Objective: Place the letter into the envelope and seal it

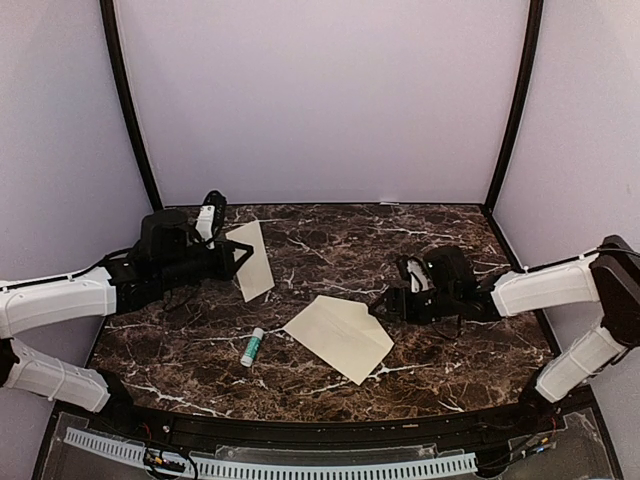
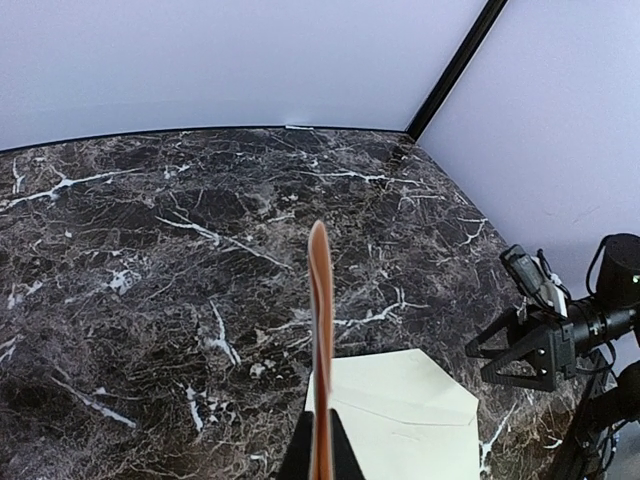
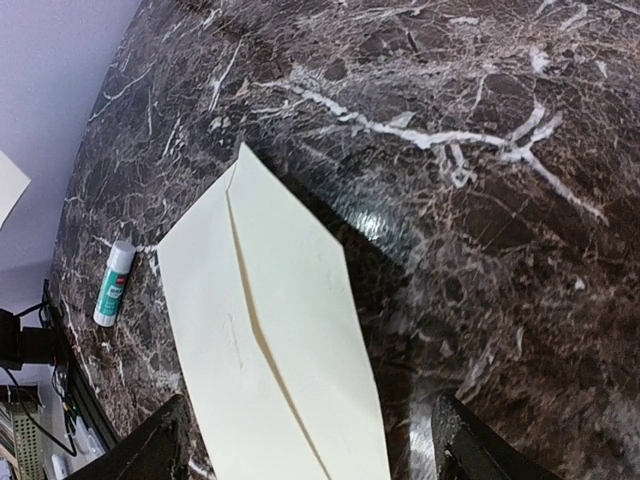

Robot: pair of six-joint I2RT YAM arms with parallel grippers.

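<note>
Pale lilac walls closed in a dark marble-patterned bench (image 1: pixel 330 240) veined with white. The left hand (image 1: pixel 237 258) was closed on the letter (image 1: pixel 252 260), a tan-beige sheet pinched at one edge and held off the bench over its left rear part, well apart from the envelope (image 1: pixel 340 335). From above, the letter showed as a slanted, narrow rectangle. In the left wrist view it stood edge-on, a thin orange-brown line rising from between the dark fingers (image 2: pixel 298 455). The envelope lay flat near the front centre of the bench, pale cream-yellow and larger than the letter, turned at an angle to the bench edge. A long straight seam ran across its face in the right wrist view. The right hand (image 1: pixel 392 302) sat low just beside the envelope's right corner, its fingers (image 3: pixel 160 445) spread wide with nothing between them. A small white glue stick (image 1: pixel 252 347) with a green label lay on its side near the envelope's left corner.
</note>
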